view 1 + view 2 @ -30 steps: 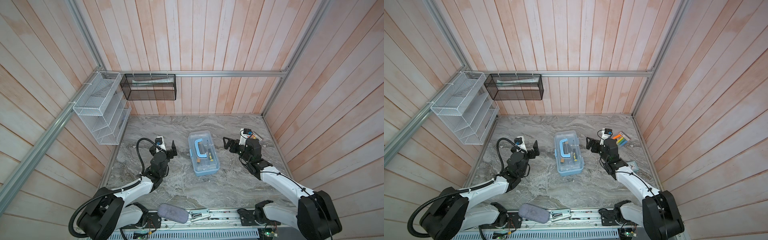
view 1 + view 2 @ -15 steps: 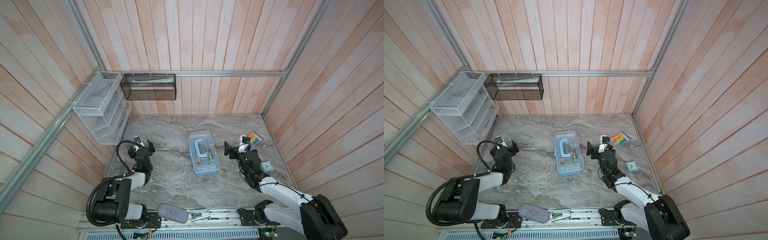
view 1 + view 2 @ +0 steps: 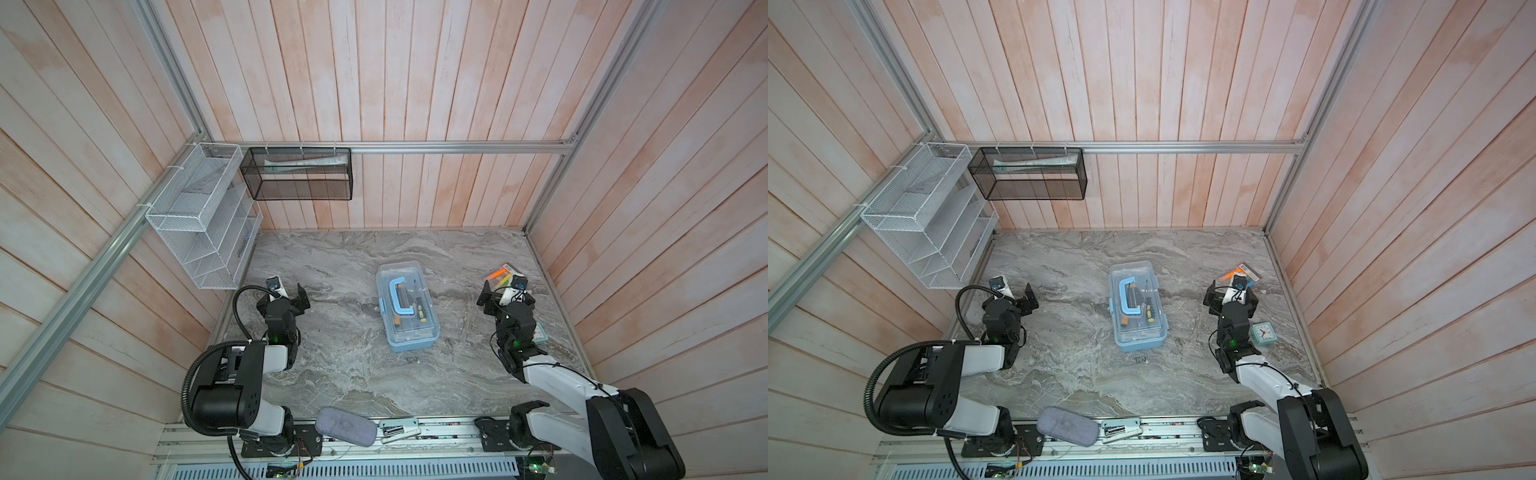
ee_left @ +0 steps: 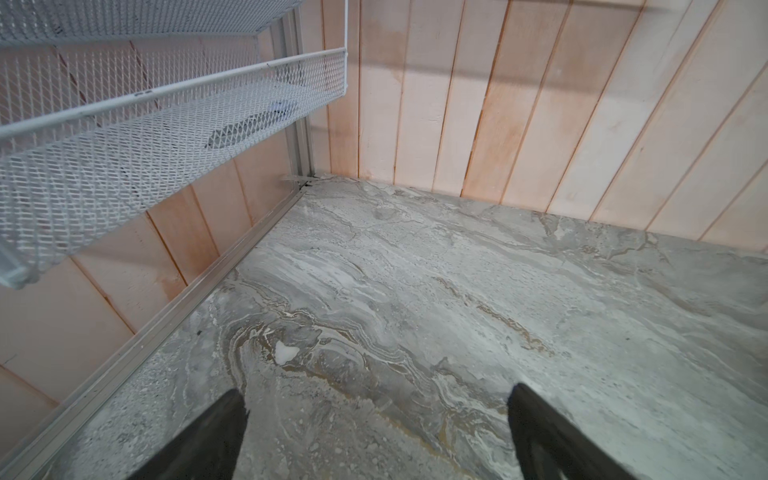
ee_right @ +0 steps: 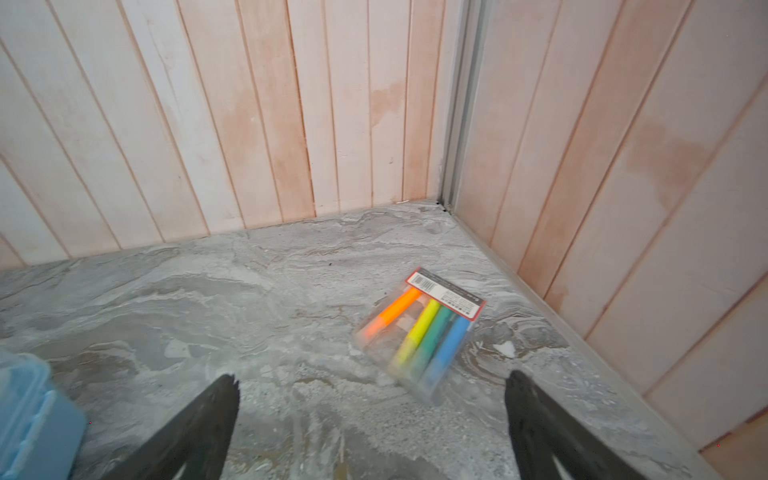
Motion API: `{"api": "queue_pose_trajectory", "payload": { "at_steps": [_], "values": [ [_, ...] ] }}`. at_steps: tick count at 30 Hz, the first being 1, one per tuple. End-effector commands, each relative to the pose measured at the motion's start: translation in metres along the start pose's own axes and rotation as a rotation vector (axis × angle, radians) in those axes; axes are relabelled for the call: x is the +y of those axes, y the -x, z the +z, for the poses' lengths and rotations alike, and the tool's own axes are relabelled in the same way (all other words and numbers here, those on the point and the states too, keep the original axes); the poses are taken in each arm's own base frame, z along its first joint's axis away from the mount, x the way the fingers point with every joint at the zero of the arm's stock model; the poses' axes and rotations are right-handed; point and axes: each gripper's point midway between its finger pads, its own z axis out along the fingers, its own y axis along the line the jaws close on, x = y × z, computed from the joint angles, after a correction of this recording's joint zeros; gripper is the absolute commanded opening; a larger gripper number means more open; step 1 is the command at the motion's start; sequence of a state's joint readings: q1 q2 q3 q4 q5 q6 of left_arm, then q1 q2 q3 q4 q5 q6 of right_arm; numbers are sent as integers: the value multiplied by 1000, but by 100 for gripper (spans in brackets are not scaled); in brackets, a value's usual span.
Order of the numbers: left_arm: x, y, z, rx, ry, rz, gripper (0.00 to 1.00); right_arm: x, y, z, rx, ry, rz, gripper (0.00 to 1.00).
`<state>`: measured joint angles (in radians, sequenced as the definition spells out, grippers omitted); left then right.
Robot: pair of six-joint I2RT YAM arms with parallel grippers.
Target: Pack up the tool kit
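The tool kit (image 3: 406, 311) (image 3: 1138, 309) is a light-blue box lying at the middle of the marble table. Its clear lid is down, the blue handle lies flat on it, and black and yellow tools show through. One blue corner of the tool kit (image 5: 29, 415) shows in the right wrist view. My left gripper (image 3: 286, 297) (image 3: 1011, 301) (image 4: 378, 397) stands open and empty over bare marble, well left of the box, near the left wall. My right gripper (image 3: 505, 291) (image 3: 1230, 295) (image 5: 372, 380) is open and empty, well right of the box.
A marker pack (image 3: 500, 276) (image 5: 419, 332) lies just beyond the right gripper, near the right wall. A small teal clock (image 3: 1263, 333) sits beside the right arm. A grey pouch (image 3: 345, 426) lies on the front rail. A white mesh rack (image 3: 199, 216) and a black mesh basket (image 3: 299, 178) hang on the walls.
Both arms have drawn away from the box: the left gripper moved left toward the wall, the right gripper moved right toward the marker pack. The box has not moved.
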<state>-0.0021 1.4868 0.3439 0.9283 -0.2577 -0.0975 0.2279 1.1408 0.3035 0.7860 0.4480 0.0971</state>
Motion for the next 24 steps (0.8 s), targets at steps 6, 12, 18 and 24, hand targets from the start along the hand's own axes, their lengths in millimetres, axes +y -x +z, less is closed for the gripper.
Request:
{"api": "queue_pose_trajectory", "payload": {
  "at_steps": [6,12,18,24],
  "values": [
    [-6,4,-26,-130,-86,-3,100,-46,-28,11,-47,-152,-23,98],
    [-9,-1,-9,-75,-78,10,100,-44,-36,13,-102,-76,-31,98],
    [-10,0,-10,-81,-83,13,100,-46,-49,32,-6,-49,-3,98],
    [-10,-1,-9,-75,-82,16,100,-44,-51,31,8,-42,-22,98]
  ]
}}
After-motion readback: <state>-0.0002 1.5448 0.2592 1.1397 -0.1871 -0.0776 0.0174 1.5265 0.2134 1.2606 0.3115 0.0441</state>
